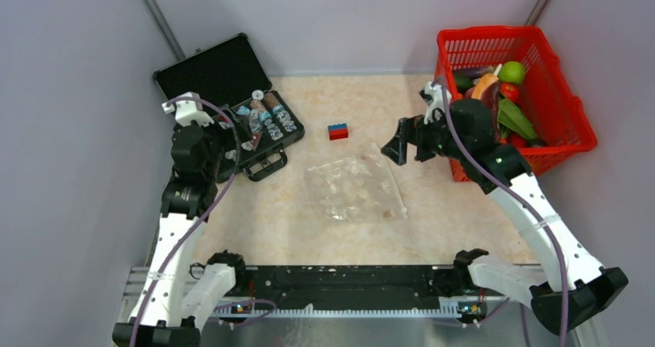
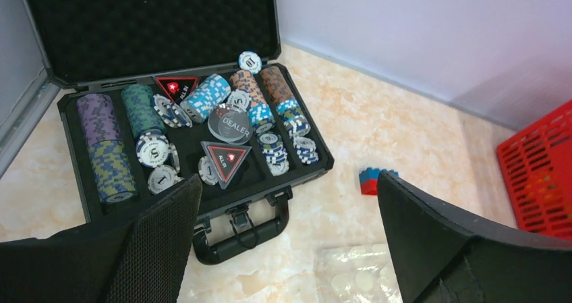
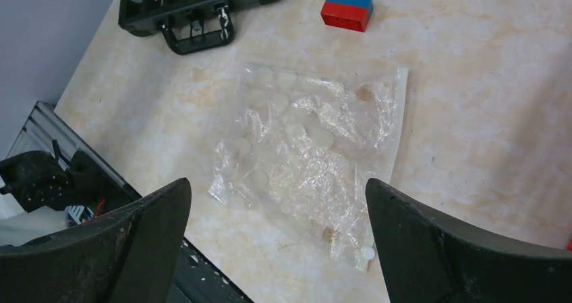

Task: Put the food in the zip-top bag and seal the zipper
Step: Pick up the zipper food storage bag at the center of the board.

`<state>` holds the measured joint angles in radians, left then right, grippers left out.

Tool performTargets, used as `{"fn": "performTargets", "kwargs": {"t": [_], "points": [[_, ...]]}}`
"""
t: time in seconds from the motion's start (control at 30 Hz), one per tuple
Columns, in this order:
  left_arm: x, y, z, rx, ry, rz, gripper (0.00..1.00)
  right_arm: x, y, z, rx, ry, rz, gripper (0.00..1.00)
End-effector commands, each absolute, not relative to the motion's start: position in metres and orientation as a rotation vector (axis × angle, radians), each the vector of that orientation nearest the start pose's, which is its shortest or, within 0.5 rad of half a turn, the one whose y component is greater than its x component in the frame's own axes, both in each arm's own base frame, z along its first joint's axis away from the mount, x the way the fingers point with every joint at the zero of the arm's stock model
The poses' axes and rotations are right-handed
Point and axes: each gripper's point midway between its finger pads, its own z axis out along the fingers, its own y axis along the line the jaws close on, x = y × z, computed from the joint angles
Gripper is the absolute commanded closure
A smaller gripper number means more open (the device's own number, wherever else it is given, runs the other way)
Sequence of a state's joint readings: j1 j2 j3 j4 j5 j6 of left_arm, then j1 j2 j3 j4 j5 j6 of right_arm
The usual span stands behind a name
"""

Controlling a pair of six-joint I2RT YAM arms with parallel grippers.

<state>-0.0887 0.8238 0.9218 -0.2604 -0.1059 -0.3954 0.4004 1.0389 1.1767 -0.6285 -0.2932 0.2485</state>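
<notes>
White-and-black arms (image 1: 166,246), purple cables (image 1: 450,130)

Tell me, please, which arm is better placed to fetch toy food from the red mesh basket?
Right, probably: the open right gripper hovers just beside the red mesh basket of colourful toy food, while the left gripper hangs over the black chip case across the table.

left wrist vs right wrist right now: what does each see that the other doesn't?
Left wrist only: the black case with lid raised, the dealer button, an edge of the red basket. Right wrist only: the whole zip-top bag lying flat, and a metal rail at lower left. Both: the red-and-blue brick, the case handle, part of the bag; each frames its own open tool (left tool, right tool).
</notes>
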Motion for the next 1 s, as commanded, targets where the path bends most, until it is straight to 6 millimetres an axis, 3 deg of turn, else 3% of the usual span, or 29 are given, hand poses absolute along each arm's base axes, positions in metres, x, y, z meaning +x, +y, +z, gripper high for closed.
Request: {"fn": "performTargets", "kwargs": {"t": [0.0, 0.13, 0.43, 0.67, 0.83, 0.97], "points": [[0.317, -0.012, 0.342, -0.466, 1.554, -0.275, 0.01, 0.260, 0.189, 0.302, -0.413, 2.016, 0.683, 0.01], [0.303, -0.015, 0.329, -0.595, 1.593, -0.360, 0.01, 0.256, 0.200, 0.277, -0.411, 2.055, 0.735, 0.01], [0.284, -0.077, 0.327, -0.291, 1.546, -0.686, 0.01, 0.240, 0.201, 0.207, -0.419, 2.219, 0.699, 0.03], [0.296, -0.103, 0.318, -0.159, 1.642, -0.773, 0.01, 0.235, 0.207, 0.175, -0.411, 2.248, 0.753, 0.16], [0.312, -0.123, 0.312, -0.105, 1.706, -0.838, 0.01, 0.242, 0.189, 0.143, -0.299, 2.315, 0.622, 0.32], [0.314, -0.133, 0.293, -0.094, 1.758, -0.777, 0.01, 0.247, 0.184, 0.125, -0.298, 2.361, 0.562, 0.37]]}}
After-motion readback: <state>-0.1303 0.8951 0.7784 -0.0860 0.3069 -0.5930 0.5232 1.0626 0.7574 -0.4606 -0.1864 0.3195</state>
